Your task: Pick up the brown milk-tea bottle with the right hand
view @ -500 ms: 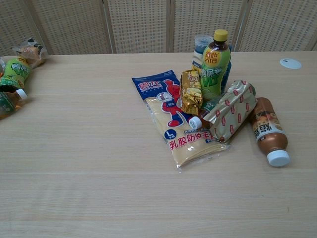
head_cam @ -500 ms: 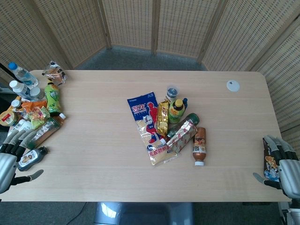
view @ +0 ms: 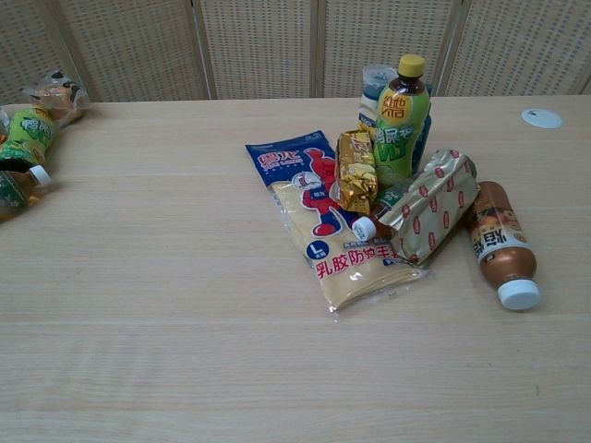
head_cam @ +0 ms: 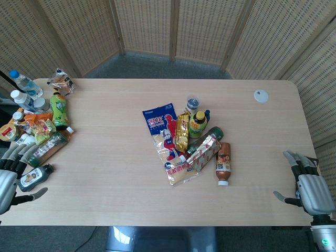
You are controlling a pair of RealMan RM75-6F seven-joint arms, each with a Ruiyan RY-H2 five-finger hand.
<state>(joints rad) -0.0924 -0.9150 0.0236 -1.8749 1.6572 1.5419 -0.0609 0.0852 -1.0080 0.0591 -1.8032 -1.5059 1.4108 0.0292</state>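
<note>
The brown milk-tea bottle [head_cam: 223, 164] lies on its side at the right of the central pile, white cap toward the table's front edge; in the chest view the bottle [view: 499, 242] sits beside a gold patterned packet [view: 429, 205]. My right hand [head_cam: 310, 186] hovers at the table's right front edge, well to the right of the bottle, with fingers spread and nothing in it. At the left front edge, my left hand [head_cam: 6, 178] also has its fingers apart and holds nothing, next to a small dark bottle [head_cam: 34, 177]. Neither hand shows in the chest view.
The central pile holds a blue-and-white glove pack [head_cam: 165, 134], a gold snack packet [head_cam: 182, 131], an upright yellow-green bottle [head_cam: 197, 124] and a green bottle [head_cam: 209, 137]. Several bottles and snacks [head_cam: 37, 121] crowd the left edge. A white disc [head_cam: 261, 95] lies far right.
My right hand has shifted slightly left and down, and the brown packet seen by it earlier is now mostly hidden. The left hand has barely moved. The pile is unchanged.
</note>
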